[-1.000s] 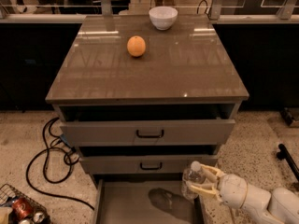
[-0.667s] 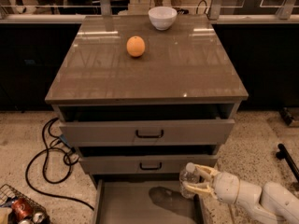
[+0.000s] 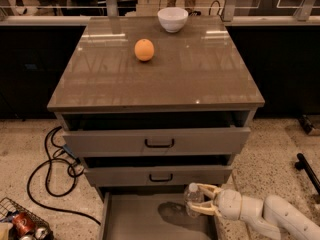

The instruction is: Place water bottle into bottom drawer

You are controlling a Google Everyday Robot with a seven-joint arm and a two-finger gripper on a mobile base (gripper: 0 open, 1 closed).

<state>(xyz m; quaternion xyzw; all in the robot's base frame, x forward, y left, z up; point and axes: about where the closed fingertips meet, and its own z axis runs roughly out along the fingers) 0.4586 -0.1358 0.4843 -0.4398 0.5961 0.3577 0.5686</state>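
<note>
The water bottle point(image 3: 193, 198), clear plastic with a white cap, stands upright over the right side of the bottom drawer point(image 3: 135, 223), which is pulled open and shows a plain grey floor. My gripper point(image 3: 201, 200) comes in from the lower right on a white arm and its pale fingers are closed around the bottle's body. A dark shadow lies on the drawer floor just left of the bottle. I cannot tell whether the bottle's base touches the floor.
Two upper drawers with black handles point(image 3: 159, 144) stand slightly open. On the cabinet top sit an orange point(image 3: 144, 50) and a white bowl point(image 3: 172, 19). Black cables point(image 3: 50, 164) lie on the floor at left, a wire basket with cans point(image 3: 20, 224) at bottom left.
My gripper with the bottle has moved slightly left and lower over the open bottom drawer. Nothing else has moved.
</note>
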